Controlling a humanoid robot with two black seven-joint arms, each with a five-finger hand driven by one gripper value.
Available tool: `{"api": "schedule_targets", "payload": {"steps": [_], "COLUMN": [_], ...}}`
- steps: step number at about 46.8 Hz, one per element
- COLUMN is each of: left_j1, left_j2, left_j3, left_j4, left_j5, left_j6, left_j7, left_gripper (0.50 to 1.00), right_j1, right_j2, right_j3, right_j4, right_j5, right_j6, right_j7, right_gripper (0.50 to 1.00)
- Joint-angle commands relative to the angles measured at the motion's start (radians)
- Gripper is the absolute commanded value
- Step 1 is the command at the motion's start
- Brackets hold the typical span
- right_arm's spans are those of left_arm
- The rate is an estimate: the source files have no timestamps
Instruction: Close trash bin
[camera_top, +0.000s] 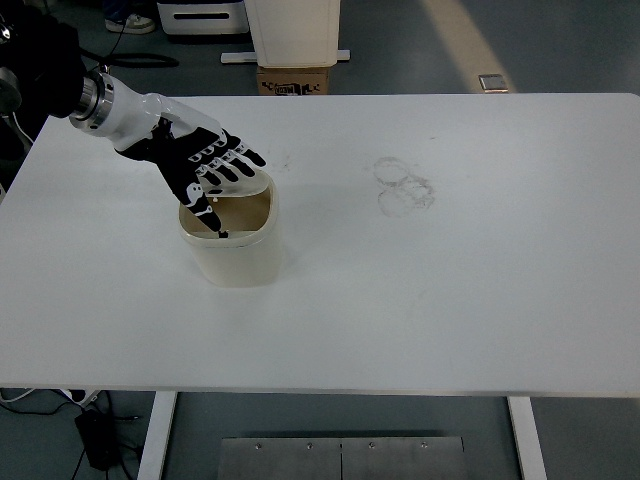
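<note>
Table (450, 300), one only, white and broad, fills nearly the whole view; its near corners run out of frame and two legs show below its near edge. Faint ring-shaped scuff marks (405, 187) sit on its right-centre surface, three or so overlapping, hard to count. One cream trash bin (236, 255) stands upright on the left half of the table, well apart from the marks. Its lid (252, 183) is tipped partway down over the opening, mostly covered by the hand, so the hinge cannot be made out; part of the bin's tan interior still shows at the front. One arm is in view, the left, reaching in from the upper left edge. Its left hand (205, 170) lies flat on the lid with all five fingers (243, 160) spread and extended, pressing on it rather than gripping anything; the thumb points down toward the bin's front rim.
</note>
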Motion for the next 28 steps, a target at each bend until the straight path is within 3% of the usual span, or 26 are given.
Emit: {"api": "schedule_targets", "payload": {"steps": [1,28], "left_j1": [0.002,0.019], "left_j2": [0.001,0.012], "left_j3": [0.003,0.015], "left_j4": [-0.011,-0.034], "left_j5": [0.0,0.0], "left_j6": [0.002,0.006], "left_j7": [0.0,0.0], "left_gripper": [1.0,1.0], "right_j1": [0.0,0.0], "right_j2": [0.0,0.0], "right_j3": [0.0,0.0], "right_j4": [0.0,0.0], "right_j5": [0.0,0.0], "right_j6": [0.0,0.0], "right_j7": [0.0,0.0], "right_gripper": [0.991,0.991]}}
